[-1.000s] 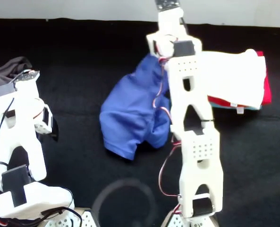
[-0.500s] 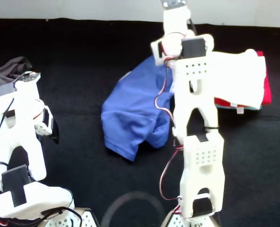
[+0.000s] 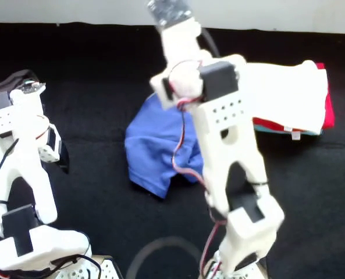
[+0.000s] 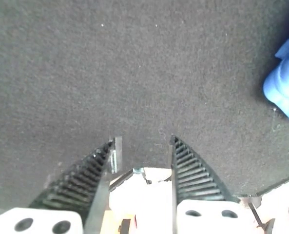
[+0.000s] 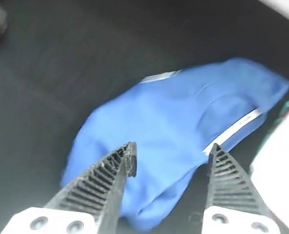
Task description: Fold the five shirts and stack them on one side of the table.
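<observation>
1. Right now the right gripper (image 5: 172, 148) hangs open, its two toothed fingers (image 5: 110, 175) spread wide and holding nothing.
2. Directly beneath that gripper lies the blue shirt (image 5: 183, 117), crumpled and unfolded; one finger sits over the cloth, while the other sits over the shirt's edge, near a pale hem strip.
3. From the high view, the right arm (image 3: 230, 145) stretches out over the blue shirt (image 3: 152, 145) and covers part of it.
4. Beside the right arm, on the side away from the left arm, sits a stack of folded shirts (image 3: 288, 93) with a white shirt on top, a red shirt (image 3: 328, 110) under it and a thin teal edge at the bottom.
5. The left gripper (image 4: 144, 141) is also open and holds nothing, its fingers a moderate gap apart.
6. Under the left gripper is bare black table (image 4: 134, 63), and a corner of the blue shirt (image 4: 285, 83) lies well off to one side of it.
7. Seen from above, the left arm (image 3: 21, 151) is folded back, apart from the blue shirt.
8. A dark grey shirt (image 3: 12, 81) lies bunched just beyond the left arm at the table's edge.
</observation>
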Controlling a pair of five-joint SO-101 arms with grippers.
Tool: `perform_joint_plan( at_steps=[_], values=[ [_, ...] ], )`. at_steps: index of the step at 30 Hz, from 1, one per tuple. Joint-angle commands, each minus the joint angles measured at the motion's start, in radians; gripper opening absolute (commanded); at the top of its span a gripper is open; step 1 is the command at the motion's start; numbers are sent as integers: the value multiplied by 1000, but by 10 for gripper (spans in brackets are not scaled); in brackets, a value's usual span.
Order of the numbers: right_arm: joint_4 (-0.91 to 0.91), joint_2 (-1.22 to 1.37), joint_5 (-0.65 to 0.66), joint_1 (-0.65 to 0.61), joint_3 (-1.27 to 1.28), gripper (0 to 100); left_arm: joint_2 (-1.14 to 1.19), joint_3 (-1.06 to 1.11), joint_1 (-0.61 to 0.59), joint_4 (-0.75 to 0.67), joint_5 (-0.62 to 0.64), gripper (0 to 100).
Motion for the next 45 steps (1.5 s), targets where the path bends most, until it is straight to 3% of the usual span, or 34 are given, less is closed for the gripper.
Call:
perform_joint_plan(
  at_steps=[1, 10, 19, 27, 35, 37, 40, 45],
  values=[
    [-18, -142, -11, -70, 325, 235, -107, -38, -44, 8, 11, 164],
    [-240, -168, -9, -203, 860, 238, -211, -31, -116, 8, 5, 164],
    [-357, -166, -11, -314, 1055, 276, -211, 84, -120, -94, 5, 164],
    [-518, -147, -3, -320, 1173, 284, -211, 102, -120, -95, 5, 164],
    [-544, 97, -3, -168, 1084, 276, -214, 102, -122, -91, 5, 164],
    [-526, 127, -3, -128, 1046, 210, -214, 102, -122, -91, 5, 164],
    [-492, 133, -3, -76, 997, 6, -214, 102, -122, -95, 5, 164],
    [-320, 130, -3, 15, 816, 5, -211, 104, -114, -100, 5, 164]
  ],
)
